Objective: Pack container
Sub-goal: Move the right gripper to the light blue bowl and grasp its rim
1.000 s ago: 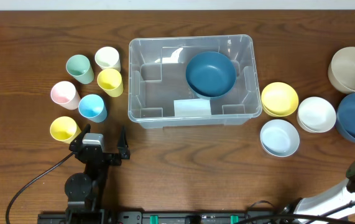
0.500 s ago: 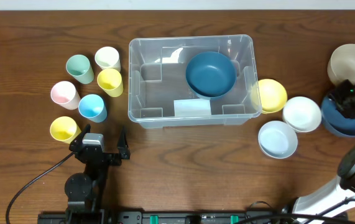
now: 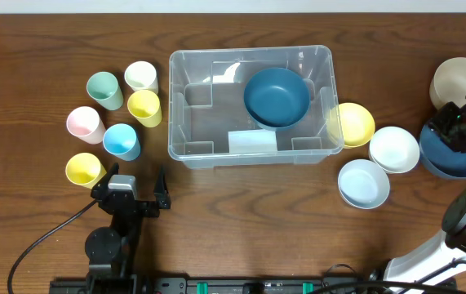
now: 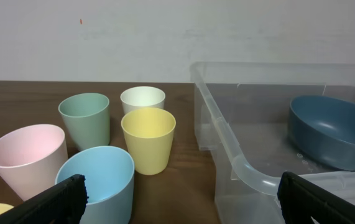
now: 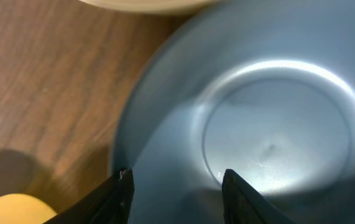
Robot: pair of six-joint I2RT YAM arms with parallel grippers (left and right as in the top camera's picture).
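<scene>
Overhead: container point(image 3: 213, 122) mid-worktop point(image 3: 241, 214), dark blue bowl point(image 3: 277, 96) inside at its right end. Yellow bowl point(image 3: 355, 124) against container's right wall. My left hand point(image 3: 135, 184) near worktop's front edge, just in front of cups point(image 3: 122, 140), fingers spread wide, holding nothing. Right wrist: my right hand point(image 5: 174, 186) over second dark blue bowl point(image 5: 276, 137), fingers partly apart, nothing pinched between them. One fingertip by rim, contact unclear.

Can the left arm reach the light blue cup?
Probably yes. The left gripper is open and the light blue cup stands right in front of it with nothing between them. The pink cup and a yellow cup stand close beside it, so they might get bumped.
</scene>
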